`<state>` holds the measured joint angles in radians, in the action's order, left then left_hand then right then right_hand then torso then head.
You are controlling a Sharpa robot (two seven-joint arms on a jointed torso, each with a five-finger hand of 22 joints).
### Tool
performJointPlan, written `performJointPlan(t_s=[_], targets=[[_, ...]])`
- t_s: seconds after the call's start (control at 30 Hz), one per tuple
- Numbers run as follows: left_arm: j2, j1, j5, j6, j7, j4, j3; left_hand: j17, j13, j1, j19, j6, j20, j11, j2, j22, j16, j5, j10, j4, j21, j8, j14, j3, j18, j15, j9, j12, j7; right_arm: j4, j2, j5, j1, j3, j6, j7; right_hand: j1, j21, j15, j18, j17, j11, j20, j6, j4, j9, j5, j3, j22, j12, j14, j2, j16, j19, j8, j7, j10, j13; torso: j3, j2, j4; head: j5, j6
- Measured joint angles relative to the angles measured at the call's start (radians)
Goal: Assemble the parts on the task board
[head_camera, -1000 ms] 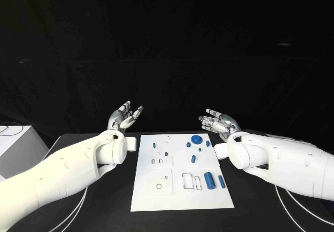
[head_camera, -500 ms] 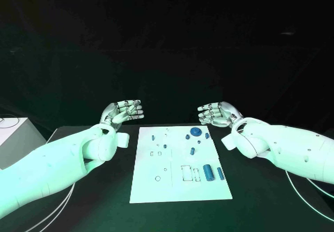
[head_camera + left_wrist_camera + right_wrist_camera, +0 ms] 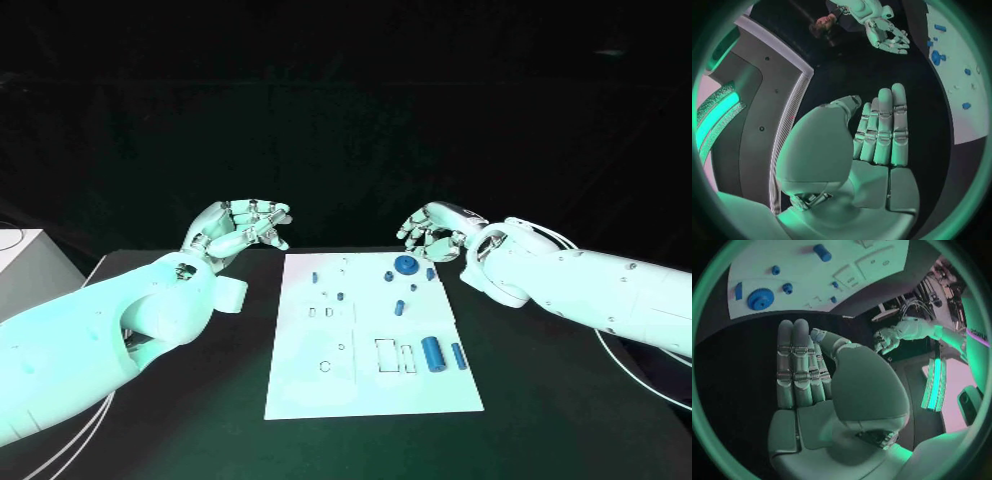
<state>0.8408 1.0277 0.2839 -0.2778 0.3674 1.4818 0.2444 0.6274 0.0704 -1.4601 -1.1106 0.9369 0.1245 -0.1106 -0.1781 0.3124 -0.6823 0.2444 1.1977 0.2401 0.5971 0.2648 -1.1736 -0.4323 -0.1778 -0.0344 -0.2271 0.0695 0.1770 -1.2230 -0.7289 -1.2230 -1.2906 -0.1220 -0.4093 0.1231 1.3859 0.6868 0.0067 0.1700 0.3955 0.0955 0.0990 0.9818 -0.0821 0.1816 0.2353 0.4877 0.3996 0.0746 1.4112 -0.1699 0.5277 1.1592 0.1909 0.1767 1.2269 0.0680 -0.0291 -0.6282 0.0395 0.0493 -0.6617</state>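
No change on the surface (image 3: 173,400) or on the task board (image 3: 368,395): lying flat mid-surface between the arms, same layout as a second ago, allowing for the camera shift.

Seeing change only in the left hand (image 3: 238,226) and right hand (image 3: 433,233). Compared with a second ago, when open and palm-inward: now rolled over at the board's far corners, with fingers drawn in side by side and lightly bent. Holding nothing on either side, touching nothing, hovering above the surface and clear of the board. Same in the wrist views: fingers lined up together, thumb tucked alongside, palm empty.

Reading that as a pre-grasp reset, not assembly work. Nothing picked, nothing seated by either hand yet. Judging the task as barely under way.

Parts undisturbed. Noting the blue gear (image 3: 407,266) at the board's far edge, just beside the right hand and the likeliest first reach. Noting the long blue cylinder (image 3: 431,351) with a thinner one next to it at the near right, beside the rectangular outlines. Also small blue pegs scattered mid-board, too small to tell whether standing in holes or lying loose.

No brand, label or legible writing on board or parts; only printed outlines and small marks, unreadable here.
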Motion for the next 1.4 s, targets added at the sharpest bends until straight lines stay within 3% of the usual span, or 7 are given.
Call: performJointPlan(t_s=[0.17,0.2,0.23,0.27,0.63,0.97,1.4], targets=[[0.022,-0.001,0.023,0.016,-0.012,0.047,0.016,0.054,0.006,0.004,0.003,0.0,-0.003,0.003,-0.004,0.056,-0.072,0.0,0.014,0.008,0.086,-0.004,0.006,-0.008,0.0,0.002,-0.011,0.0,0.0,0.004,0.012,-0.153,-0.004,0.0,0.017,-0.063,-0.026,0.211,-0.008,-0.005,0.266,-0.003,-0.006,0.021,0.03,0.0,0.025,0.029,0.222,-0.006,0.05,-0.042,0.289,0.106,-0.015,-0.006,0.003,0.003,-0.0066,-0.018,0.0124,0.009,0.005],[0.026,-0.001,0.026,0.018,-0.015,0.056,0.018,0.058,0.006,0.007,0.004,0.0,-0.002,0.003,-0.007,0.062,-0.078,0.0,0.014,0.01,0.095,-0.006,0.008,-0.01,0.0,0.0,-0.012,0.0,0.0,0.007,0.015,-0.177,-0.005,0.0,0.021,-0.075,-0.041,0.38,-0.009,-0.042,0.49,-0.003,-0.006,0.031,0.056,0.003,0.036,0.048,0.438,-0.006,0.05,-0.078,0.481,0.192,-0.024,-0.011,-0.01,0.006,-0.0078,-0.022,0.0154,0.012,0.005],[0.03,-0.001,0.03,0.021,-0.017,0.065,0.021,0.061,0.006,0.008,0.007,0.0,0.0,0.003,-0.008,0.067,-0.08,0.0,0.014,0.01,0.101,-0.006,0.009,-0.01,0.0,0.002,-0.013,0.0,0.0,0.01,0.019,-0.206,-0.005,0.0,0.025,-0.091,-0.049,0.471,-0.009,-0.058,0.601,-0.001,-0.005,0.034,0.069,0.007,0.04,0.057,0.543,-0.006,0.05,-0.094,0.629,0.234,-0.027,-0.013,-0.023,0.007,-0.009,-0.025,0.0178,0.013,0.006],[0.034,-0.002,0.032,0.023,-0.019,0.072,0.023,0.063,0.006,0.008,0.009,0.0,-0.002,0.003,-0.008,0.071,-0.08,0.0,0.014,0.01,0.107,-0.006,0.009,-0.01,0.0,0.001,-0.014,0.0,0.0,0.012,0.021,-0.226,-0.005,0.0,0.029,-0.102,-0.05,0.496,-0.009,-0.063,0.632,-0.003,-0.005,0.034,0.073,0.008,0.04,0.059,0.573,-0.006,0.05,-0.095,0.668,0.244,-0.028,-0.012,-0.029,0.008,-0.0104,-0.028,0.0201,0.015,0.007],[0.054,-0.003,0.049,0.035,-0.033,0.115,0.047,0.067,0.006,0.008,0.023,0.0,-0.001,0.003,-0.008,0.081,-0.084,0.0,0.014,0.015,0.118,-0.01,0.025,-0.015,0.0,-0.003,-0.016,0.0,0.0,0.049,0.058,-0.355,-0.007,0.0,0.078,-0.181,-0.048,0.557,-0.009,-0.062,0.73,-0.002,-0.004,0.035,0.084,0.017,0.04,0.056,0.656,-0.006,0.05,-0.102,0.769,0.273,-0.028,-0.013,-0.043,0.012,-0.0217,-0.057,0.0401,0.035,0.012],[0.061,-0.004,0.057,0.041,-0.039,0.126,0.051,0.067,0.006,0.012,0.026,0.0,0.002,0.003,-0.012,0.084,-0.084,0.0,0.014,0.015,0.123,-0.01,0.032,-0.015,0.0,-0.003,-0.017,0.0,0.0,0.068,0.072,-0.394,-0.007,0.0,0.116,-0.211,-0.059,0.566,-0.009,-0.062,0.779,-0.002,-0.004,0.034,0.095,0.02,0.04,0.045,0.674,-0.006,0.05,-0.113,0.812,0.281,-0.028,-0.013,-0.043,0.018,-0.0246,-0.07,0.0484,0.044,0.014],[0.066,-0.004,0.069,0.047,-0.046,0.136,0.054,0.067,0.006,0.012,0.033,-0.004,0.002,-0.001,-0.012,0.088,-0.084,0.0,0.01,0.018,0.126,-0.01,0.036,-0.018,0.0,-0.007,-0.017,0.0,0.004,0.09,0.09,-0.411,-0.002,-0.001,0.152,-0.226,-0.059,0.566,-0.009,-0.062,0.779,-0.002,-0.004,0.034,0.1,0.022,0.04,0.045,0.671,-0.006,0.05,-0.112,0.812,0.28,-0.028,-0.014,-0.043,0.018,-0.0252,-0.083,0.0558,0.052,0.016]])
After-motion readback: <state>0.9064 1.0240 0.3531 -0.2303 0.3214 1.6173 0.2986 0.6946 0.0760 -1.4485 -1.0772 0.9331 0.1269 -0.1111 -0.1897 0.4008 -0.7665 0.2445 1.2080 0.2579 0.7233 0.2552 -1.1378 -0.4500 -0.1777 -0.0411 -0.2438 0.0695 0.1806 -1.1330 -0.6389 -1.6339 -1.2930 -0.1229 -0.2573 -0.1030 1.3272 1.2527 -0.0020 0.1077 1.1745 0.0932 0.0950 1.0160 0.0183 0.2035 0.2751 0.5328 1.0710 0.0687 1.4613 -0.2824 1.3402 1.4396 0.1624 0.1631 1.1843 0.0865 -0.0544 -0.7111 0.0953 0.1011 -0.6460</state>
